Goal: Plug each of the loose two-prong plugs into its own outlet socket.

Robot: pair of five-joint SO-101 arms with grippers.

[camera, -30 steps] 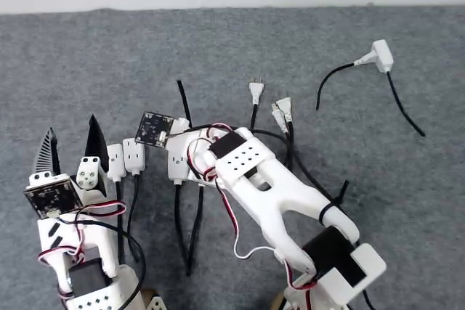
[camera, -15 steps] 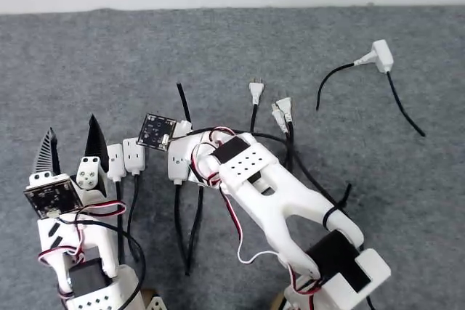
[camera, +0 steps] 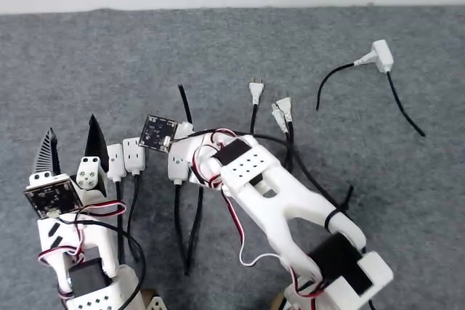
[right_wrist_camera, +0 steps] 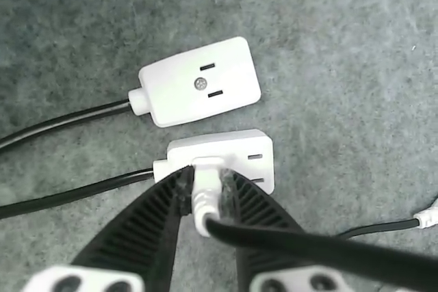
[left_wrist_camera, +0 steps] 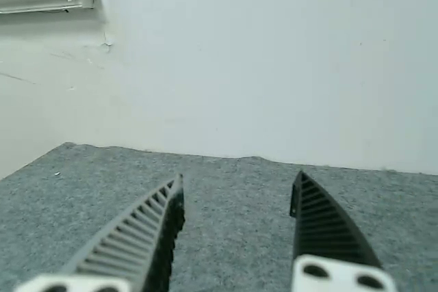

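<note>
The right arm (camera: 254, 172) has slid a touch toward the lower right of the high view over the past second, its wrist sitting slightly lower over the row of sockets. In its wrist view, a small white two-prong plug (right_wrist_camera: 204, 200) on a black cord (right_wrist_camera: 308, 241) sits low at the centre of the frame. It is clamped between the black ridged fingers (right_wrist_camera: 154, 217) of the right gripper (right_wrist_camera: 205, 179), its front end touching a white rectangular outlet socket (right_wrist_camera: 233, 158). Just above in that frame lies a second white outlet socket (right_wrist_camera: 198, 83), face up, close by but apart.

In the high view, a lone white plug (camera: 256, 91) and a pair of white plugs (camera: 282, 110) lie loose at upper centre. A white outlet socket with a plug (camera: 379, 55) in it rests well apart at upper right.

At lower left of that view, the left gripper (camera: 71, 127) stands with its black fingers spread wide and nothing between them, just beside two white side-by-side sockets (camera: 125, 159). Its own wrist view shows the left gripper (left_wrist_camera: 239, 179) over the grey carpeted table (camera: 109, 56), with a white wall (left_wrist_camera: 274, 52) beyond.
</note>
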